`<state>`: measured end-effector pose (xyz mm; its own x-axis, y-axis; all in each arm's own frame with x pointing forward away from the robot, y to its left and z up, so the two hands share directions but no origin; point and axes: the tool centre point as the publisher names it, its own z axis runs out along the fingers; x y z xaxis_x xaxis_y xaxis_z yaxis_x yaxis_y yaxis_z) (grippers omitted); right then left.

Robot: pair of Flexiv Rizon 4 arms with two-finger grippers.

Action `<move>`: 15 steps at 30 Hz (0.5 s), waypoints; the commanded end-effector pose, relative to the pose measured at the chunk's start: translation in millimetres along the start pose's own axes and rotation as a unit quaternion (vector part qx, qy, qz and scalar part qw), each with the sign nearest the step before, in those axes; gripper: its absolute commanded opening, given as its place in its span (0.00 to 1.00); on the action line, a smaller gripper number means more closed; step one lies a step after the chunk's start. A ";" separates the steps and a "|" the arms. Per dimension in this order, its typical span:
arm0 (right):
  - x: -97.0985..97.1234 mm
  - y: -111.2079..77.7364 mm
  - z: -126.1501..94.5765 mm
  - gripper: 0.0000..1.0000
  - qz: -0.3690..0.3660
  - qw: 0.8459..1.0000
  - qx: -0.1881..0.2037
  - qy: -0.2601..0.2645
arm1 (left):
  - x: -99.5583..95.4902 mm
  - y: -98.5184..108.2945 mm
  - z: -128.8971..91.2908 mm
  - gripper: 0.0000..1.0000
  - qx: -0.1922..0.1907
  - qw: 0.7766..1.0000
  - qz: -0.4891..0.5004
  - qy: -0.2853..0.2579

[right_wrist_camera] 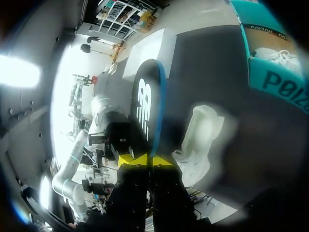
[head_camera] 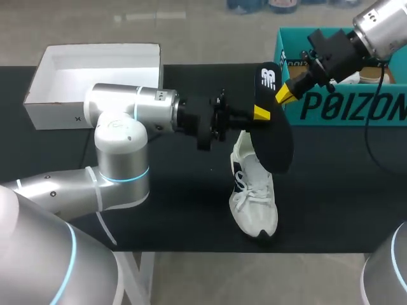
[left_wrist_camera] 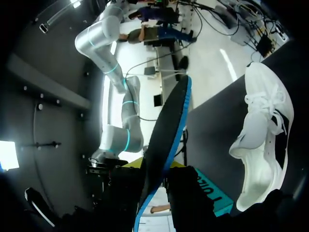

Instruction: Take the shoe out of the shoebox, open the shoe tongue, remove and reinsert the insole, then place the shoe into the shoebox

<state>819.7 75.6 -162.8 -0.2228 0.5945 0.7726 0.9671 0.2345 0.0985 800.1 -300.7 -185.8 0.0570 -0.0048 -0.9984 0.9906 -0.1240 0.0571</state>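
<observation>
A black insole (head_camera: 276,136) hangs in the air above the table, held by my right arm. My left gripper (head_camera: 259,114) comes in from the left and is closing on its middle; in the left wrist view the insole (left_wrist_camera: 169,130) runs edge-on between the dark fingers (left_wrist_camera: 188,193). My right gripper (head_camera: 284,95) is shut on the insole's upper part, and its yellow tips (right_wrist_camera: 133,159) pinch the insole (right_wrist_camera: 147,106). The white shoe (head_camera: 253,194) lies on the black table below the insole, outside the teal shoebox (head_camera: 343,105).
An open white box (head_camera: 57,105) stands at the table's back left. The teal shoebox at the back right holds something white (right_wrist_camera: 275,53). The shoe's toe reaches close to the table's front edge (head_camera: 191,252).
</observation>
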 end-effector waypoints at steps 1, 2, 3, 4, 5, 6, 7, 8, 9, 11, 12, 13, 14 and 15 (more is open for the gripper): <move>-1.8 -3.4 2.0 0.00 0.002 1.000 -0.004 0.002 | 2.7 4.1 3.5 0.00 0.004 1.000 0.002 -0.002; -1.6 -3.7 2.5 0.00 0.002 1.000 -0.004 0.002 | 2.8 4.3 3.5 0.00 0.004 1.000 0.002 -0.002; -1.3 -4.2 3.3 0.00 0.003 1.000 -0.003 0.002 | 3.0 4.7 3.4 0.00 0.004 1.000 0.002 -0.002; -0.9 -4.7 4.6 0.00 0.003 1.000 -0.003 0.003 | 3.1 4.9 3.0 0.00 0.003 1.000 0.002 -0.003; -0.6 -5.0 5.9 0.00 0.003 1.000 -0.002 0.003 | 3.3 5.2 2.4 0.00 0.001 1.000 0.001 -0.004; 0.6 -5.8 7.6 0.00 0.003 1.000 -0.001 0.003 | 3.6 5.3 1.9 0.00 0.000 1.000 0.001 -0.005; 1.2 -6.0 9.3 0.00 0.003 1.000 0.003 0.002 | 3.8 5.4 1.4 0.00 0.000 1.000 0.000 -0.005; 1.5 -6.0 10.8 0.00 0.004 1.000 0.005 -0.004 | 4.0 5.3 0.9 0.00 -0.001 1.000 0.000 -0.005; 1.6 -6.0 11.4 0.02 0.004 1.000 0.005 -0.005 | 4.3 5.1 0.3 0.00 -0.002 1.000 0.000 -0.005; 2.3 -6.5 12.0 1.00 0.008 1.000 0.000 -0.013 | 4.7 5.0 -1.1 0.00 -0.003 1.000 0.000 -0.005; 2.3 -6.6 12.2 1.00 0.008 1.000 -0.002 -0.016 | 4.8 4.9 -1.9 0.00 -0.004 1.000 -0.001 -0.005; 2.1 -7.5 11.8 1.00 0.010 1.000 -0.008 -0.016 | 4.9 4.9 -2.9 0.00 -0.004 1.000 -0.001 -0.004; 1.9 -9.5 9.5 1.00 0.014 1.000 -0.012 -0.022 | 4.9 4.8 -4.0 0.00 -0.005 1.000 -0.001 -0.004; 0.8 -10.8 7.7 1.00 0.014 1.000 -0.013 -0.024 | 5.2 5.0 -5.3 0.00 -0.006 1.000 -0.002 -0.003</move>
<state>816.2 81.7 -170.6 -0.2041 0.6249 0.7536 0.9732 0.2130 0.0870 806.0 -298.5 -190.4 0.0532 -0.0116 -0.9985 0.9920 -0.1140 0.0542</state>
